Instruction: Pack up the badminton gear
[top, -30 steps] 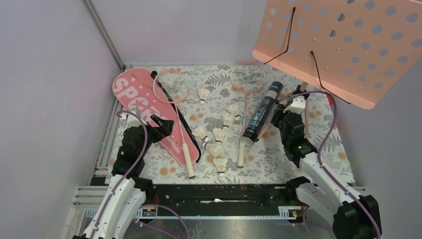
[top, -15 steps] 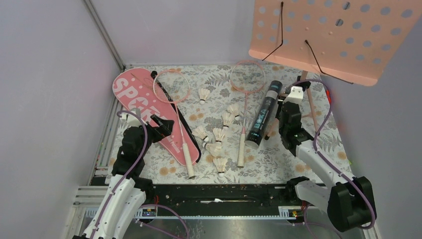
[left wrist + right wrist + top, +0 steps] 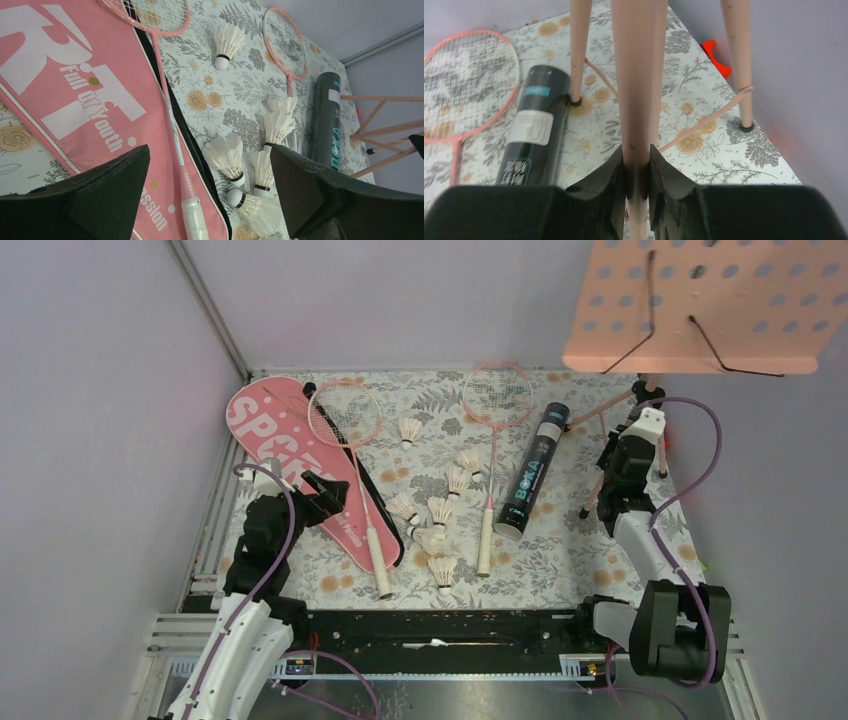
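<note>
The pink "SPORT" cover [image 3: 275,445] lies at the left, and one pink racket [image 3: 345,412] rests on it with its white handle [image 3: 192,215] toward me. The second racket [image 3: 498,395] and the black tube [image 3: 534,470] lie in the middle right. Several white shuttlecocks [image 3: 437,510] are scattered between them. My left gripper [image 3: 209,150] hovers open above the middle of the cover, holding nothing. My right gripper [image 3: 638,165] is shut on one of the pink music stand's tripod legs.
The pink perforated music stand [image 3: 700,305] overhangs the back right corner, with its legs [image 3: 600,480] standing close beside the tube [image 3: 536,135]. A small red object [image 3: 716,57] lies at the mat's right edge. Grey walls close in the left, back and right.
My right gripper has closed on one of the stand's legs and moved right and back, and the stand's desk has swung right, away from the tube. The left arm has not moved.
</note>
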`<action>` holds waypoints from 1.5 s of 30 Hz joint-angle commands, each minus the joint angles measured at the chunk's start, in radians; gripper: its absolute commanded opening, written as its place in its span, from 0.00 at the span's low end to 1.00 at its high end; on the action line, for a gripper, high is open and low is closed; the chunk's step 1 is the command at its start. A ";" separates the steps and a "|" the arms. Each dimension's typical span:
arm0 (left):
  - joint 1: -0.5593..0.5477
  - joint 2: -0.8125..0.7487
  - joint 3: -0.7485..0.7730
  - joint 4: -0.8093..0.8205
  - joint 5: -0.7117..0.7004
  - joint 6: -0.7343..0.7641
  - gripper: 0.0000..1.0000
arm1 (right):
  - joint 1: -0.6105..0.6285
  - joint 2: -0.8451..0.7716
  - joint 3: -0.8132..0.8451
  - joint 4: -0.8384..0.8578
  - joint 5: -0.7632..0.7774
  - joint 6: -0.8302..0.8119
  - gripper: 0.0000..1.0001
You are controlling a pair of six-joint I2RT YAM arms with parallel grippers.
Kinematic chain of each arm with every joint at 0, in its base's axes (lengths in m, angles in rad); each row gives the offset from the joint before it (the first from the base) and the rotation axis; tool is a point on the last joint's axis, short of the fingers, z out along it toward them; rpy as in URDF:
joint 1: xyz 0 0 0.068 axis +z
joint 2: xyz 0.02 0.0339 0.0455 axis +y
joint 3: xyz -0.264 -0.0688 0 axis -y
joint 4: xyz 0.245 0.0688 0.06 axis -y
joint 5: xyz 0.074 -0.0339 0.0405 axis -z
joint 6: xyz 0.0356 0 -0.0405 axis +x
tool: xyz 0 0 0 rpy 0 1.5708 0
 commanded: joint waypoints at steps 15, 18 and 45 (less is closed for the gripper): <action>0.001 0.026 0.015 0.032 -0.009 0.010 0.99 | -0.128 0.299 0.188 0.026 -0.067 0.145 0.00; 0.001 0.027 0.015 0.029 -0.015 0.009 0.99 | -0.128 0.323 0.214 0.027 -0.096 0.144 0.00; 0.001 0.048 0.039 0.002 0.027 -0.019 0.99 | 0.285 -0.366 0.019 -0.681 -0.001 0.504 1.00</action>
